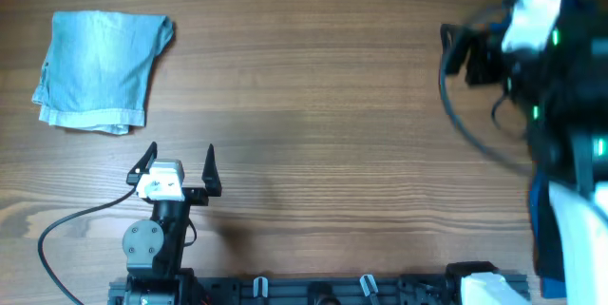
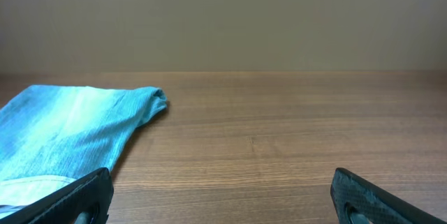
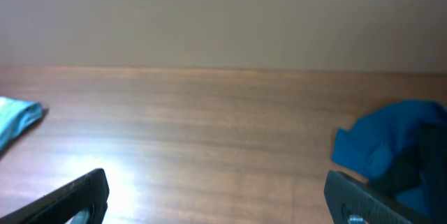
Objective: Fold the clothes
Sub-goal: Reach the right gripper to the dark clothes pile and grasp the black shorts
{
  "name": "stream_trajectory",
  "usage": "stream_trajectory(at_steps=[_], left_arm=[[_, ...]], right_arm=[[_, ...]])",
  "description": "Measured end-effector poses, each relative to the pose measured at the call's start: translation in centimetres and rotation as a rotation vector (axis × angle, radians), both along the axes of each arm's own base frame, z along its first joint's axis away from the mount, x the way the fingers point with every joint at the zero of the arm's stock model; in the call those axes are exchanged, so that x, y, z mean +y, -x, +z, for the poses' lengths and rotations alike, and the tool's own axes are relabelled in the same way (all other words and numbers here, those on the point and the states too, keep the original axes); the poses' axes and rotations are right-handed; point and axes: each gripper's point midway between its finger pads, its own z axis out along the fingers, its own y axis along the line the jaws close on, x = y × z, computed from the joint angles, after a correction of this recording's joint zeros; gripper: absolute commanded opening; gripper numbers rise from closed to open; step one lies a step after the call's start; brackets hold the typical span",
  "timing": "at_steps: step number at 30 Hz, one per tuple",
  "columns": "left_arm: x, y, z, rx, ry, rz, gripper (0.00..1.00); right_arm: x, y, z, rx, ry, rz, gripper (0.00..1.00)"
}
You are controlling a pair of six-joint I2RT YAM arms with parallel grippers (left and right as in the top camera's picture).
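Observation:
A folded light blue denim garment lies flat at the table's far left; it also shows in the left wrist view and as a small edge in the right wrist view. My left gripper is open and empty, just in front and to the right of this garment. A dark blue garment sits crumpled at the right edge and shows in the right wrist view. My right gripper is open and empty, and the dark blue garment lies by its right finger.
The right arm is raised near the overhead camera, blurred, and hides the table's far right. A black cable trails from the left gripper. The wooden table lies between the two garments.

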Motion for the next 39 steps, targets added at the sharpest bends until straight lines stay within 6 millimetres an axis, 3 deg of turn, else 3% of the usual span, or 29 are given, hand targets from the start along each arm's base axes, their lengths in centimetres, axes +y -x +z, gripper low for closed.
stream_trajectory(at_steps=[3, 4, 7, 10, 12, 15, 17, 20, 24, 28, 31, 33, 39], left_arm=[[0.0, 0.0, 0.0, 0.0, 0.0, -0.002, 1.0], [0.0, 0.0, 0.0, 0.0, 0.0, -0.002, 1.0], [0.0, 0.0, 0.0, 0.0, 0.0, -0.002, 1.0], [0.0, 0.0, 0.0, 0.0, 0.0, -0.002, 1.0], [0.0, 0.0, 0.0, 0.0, 0.0, -0.002, 1.0], [0.0, 0.0, 0.0, 0.0, 0.0, -0.002, 1.0], [0.0, 0.0, 0.0, 0.0, 0.0, -0.002, 1.0], [0.0, 0.0, 0.0, 0.0, 0.0, -0.002, 1.0], [0.0, 0.0, 0.0, -0.001, 0.0, -0.002, 1.0], [0.0, 0.0, 0.0, 0.0, 0.0, -0.002, 1.0], [0.0, 0.0, 0.0, 0.0, 0.0, -0.002, 1.0], [0.0, 0.0, 0.0, 0.0, 0.0, -0.002, 1.0], [0.0, 0.0, 0.0, 0.0, 0.0, -0.002, 1.0]], right_arm=[[-0.4, -3.4, 0.5, 0.004, 0.058, 0.017, 1.0], [-0.4, -4.4, -0.2, 0.015, 0.104, 0.04, 1.0], [-0.7, -5.3, -1.2, 0.027, 0.191, 0.073, 1.0], [-1.1, -6.6, -0.8, -0.01, 0.23, 0.056, 0.99], [-2.2, -7.2, -0.9, -0.012, 0.236, -0.009, 0.92], [-5.2, -8.1, -1.6, 0.013, 0.244, -0.162, 0.88], [-7.8, -8.9, -2.9, 0.047, 0.253, -0.273, 0.78], [-12.0, -10.7, -6.5, 0.116, 0.249, -0.43, 0.78], [-18.5, -13.6, -13.2, 0.202, 0.265, -0.605, 0.77], [-23.7, -14.3, -18.9, 0.279, 0.301, -0.73, 0.77], [-26.7, -14.3, -21.9, 0.305, 0.324, -0.802, 0.77], [-28.3, -14.1, -22.8, 0.307, 0.335, -0.837, 0.77], [-30.4, -15.2, -22.0, 0.219, 0.363, -0.873, 0.72]])
